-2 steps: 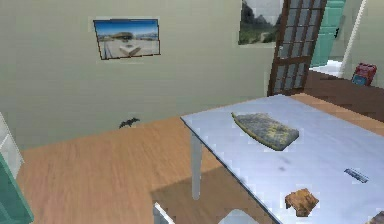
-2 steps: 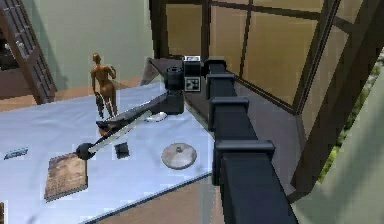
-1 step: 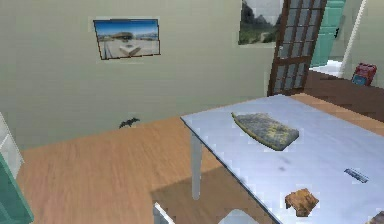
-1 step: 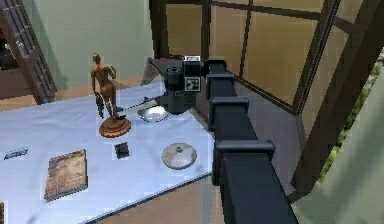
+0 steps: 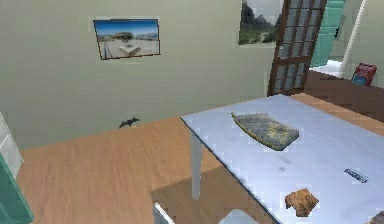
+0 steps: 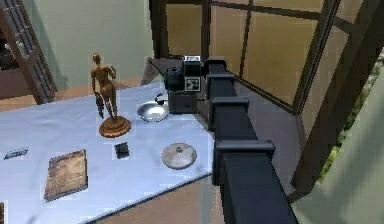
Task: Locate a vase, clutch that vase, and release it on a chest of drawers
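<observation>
In the arm side view my arm stretches over a pale table. My gripper sits left of the white marker squares, close to a shiny metal bowl on the tabletop. I cannot tell whether the gripper holds anything. A wooden figure statue stands on a round base just left of the bowl. No shape here reads clearly as a vase. In the forward view a low dark wooden cabinet stands at the right, with a red object on top.
On the table lie a round grey dish, a small dark square and a brown book. The forward view shows the table with a grey-green slab, a brown lump, a wall picture and bare wooden floor at the left.
</observation>
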